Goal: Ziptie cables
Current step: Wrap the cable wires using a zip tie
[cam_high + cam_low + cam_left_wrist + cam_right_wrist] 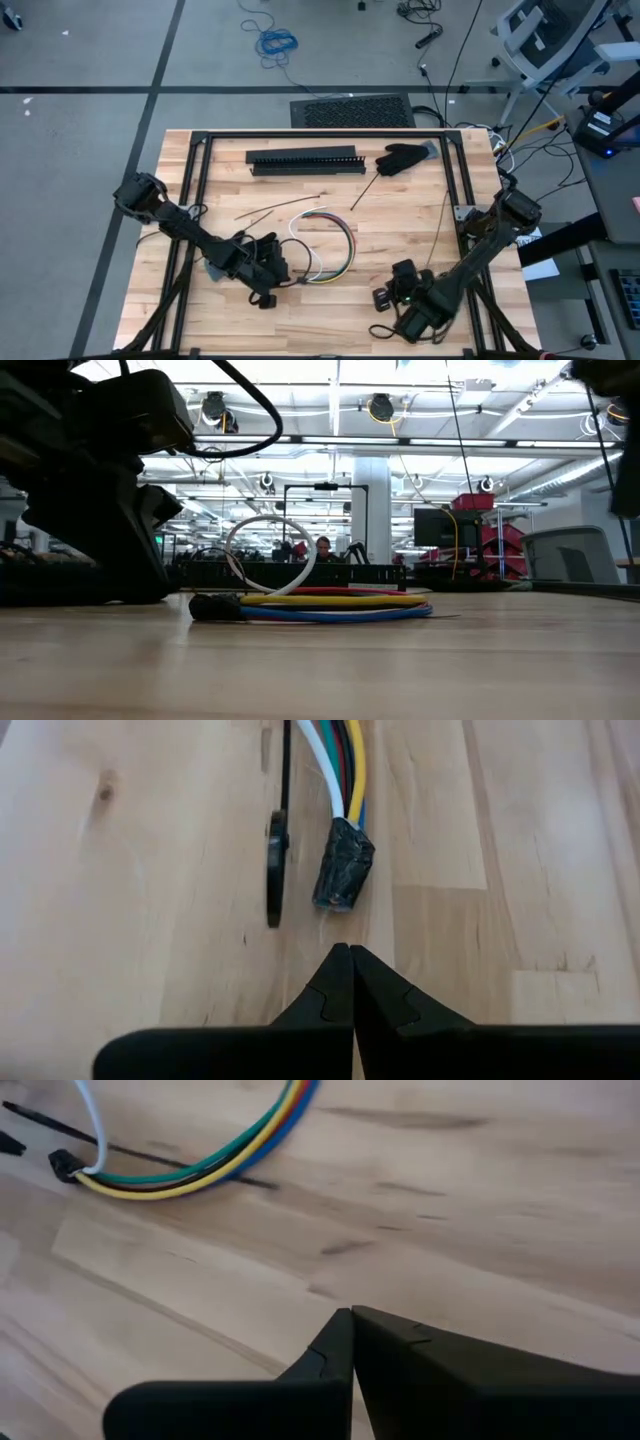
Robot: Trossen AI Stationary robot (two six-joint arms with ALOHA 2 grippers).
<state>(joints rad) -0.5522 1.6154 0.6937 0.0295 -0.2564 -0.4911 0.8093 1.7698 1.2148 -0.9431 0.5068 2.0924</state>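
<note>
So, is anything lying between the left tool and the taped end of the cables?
Nothing visible does. The left tool, shut, points at the taped end of the cables across bare wood. A black zip tie lies beside that end, off the direct line.

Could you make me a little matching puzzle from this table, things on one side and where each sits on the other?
Things:
1. cables
2. slotted bar
3. black glove
4. right gripper

Places:
A. far edge of the table, right of the bar
B. looped at the table's middle
C. near edge, shut above bare wood
D. far side, lying lengthwise

Pairs: 1-B, 2-D, 3-A, 4-C
</note>
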